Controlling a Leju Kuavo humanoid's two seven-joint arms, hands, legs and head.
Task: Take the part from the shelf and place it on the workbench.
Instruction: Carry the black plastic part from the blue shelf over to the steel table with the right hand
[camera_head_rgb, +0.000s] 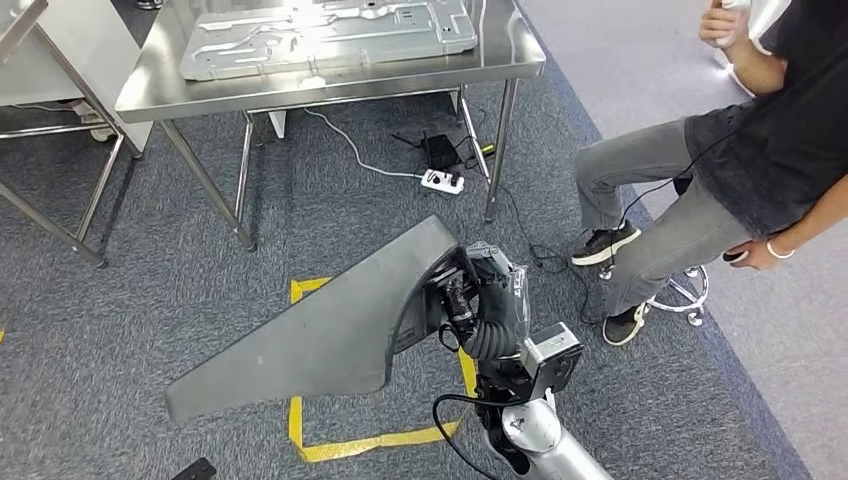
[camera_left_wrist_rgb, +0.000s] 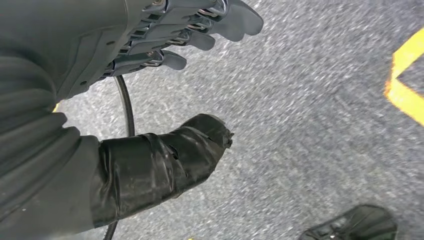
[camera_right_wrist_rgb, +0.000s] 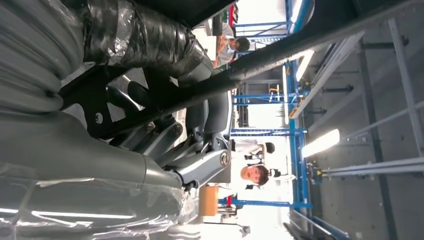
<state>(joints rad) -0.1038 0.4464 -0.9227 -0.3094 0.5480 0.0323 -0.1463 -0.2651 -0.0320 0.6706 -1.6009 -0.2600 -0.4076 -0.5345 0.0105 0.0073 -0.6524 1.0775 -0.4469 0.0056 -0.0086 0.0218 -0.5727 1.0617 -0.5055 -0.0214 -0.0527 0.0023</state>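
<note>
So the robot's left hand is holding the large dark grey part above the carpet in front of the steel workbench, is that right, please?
Not quite: the right hand holds the dark grey part, as the head view shows. The left hand hangs over the carpet holding nothing. The part is indeed above the carpet before the steel workbench.

Part (camera_head_rgb: 320, 335) before workbench (camera_head_rgb: 150, 90)
</note>
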